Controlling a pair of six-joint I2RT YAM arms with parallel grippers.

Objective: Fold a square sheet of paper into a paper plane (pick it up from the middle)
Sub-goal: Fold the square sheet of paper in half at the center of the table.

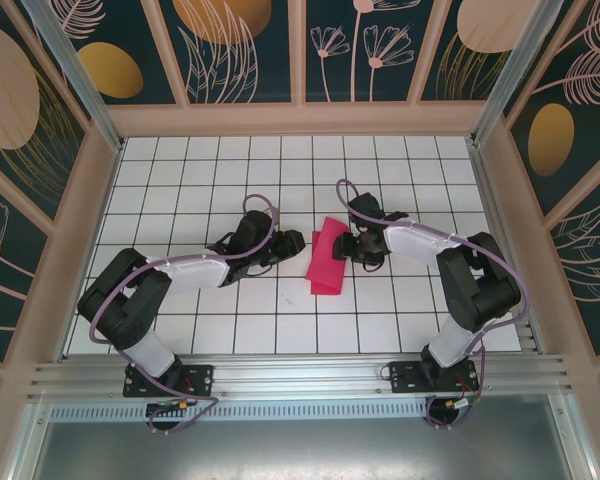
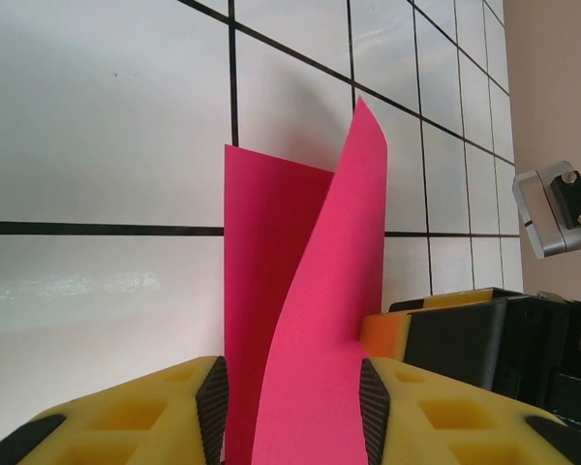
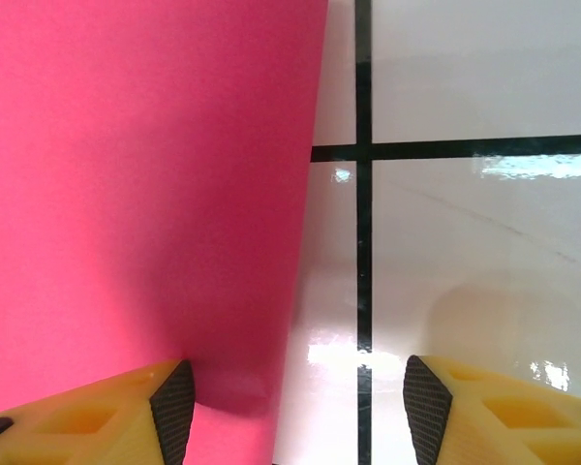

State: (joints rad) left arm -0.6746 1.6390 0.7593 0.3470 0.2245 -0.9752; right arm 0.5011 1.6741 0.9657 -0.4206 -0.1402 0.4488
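Square sheet of paper (image 1: 328, 258), magenta, folded narrow, lying mid-way across white tiled table (image 1: 280, 180), one flap curling upward | left gripper (image 1: 292, 243) just left of paper, jaws partly apart, empty, paper lying beyond the fingertips | right gripper (image 1: 348, 245) at paper's far right edge, jaws wide, one fingertip (image 3: 169, 407) over paper.

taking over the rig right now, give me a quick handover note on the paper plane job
Left end effector: jaws apart, the sheet of paper showing beyond its fingertips; they hold nothing.
Right end effector: jaws apart, one pad at the paper's edge, the other over bare table.
Paper: mid-table between both arms, folded over, one flap standing up curled.
Done: a first fold is begun.
Left: flatten and crease it, then every further fold; no plane shape yet.
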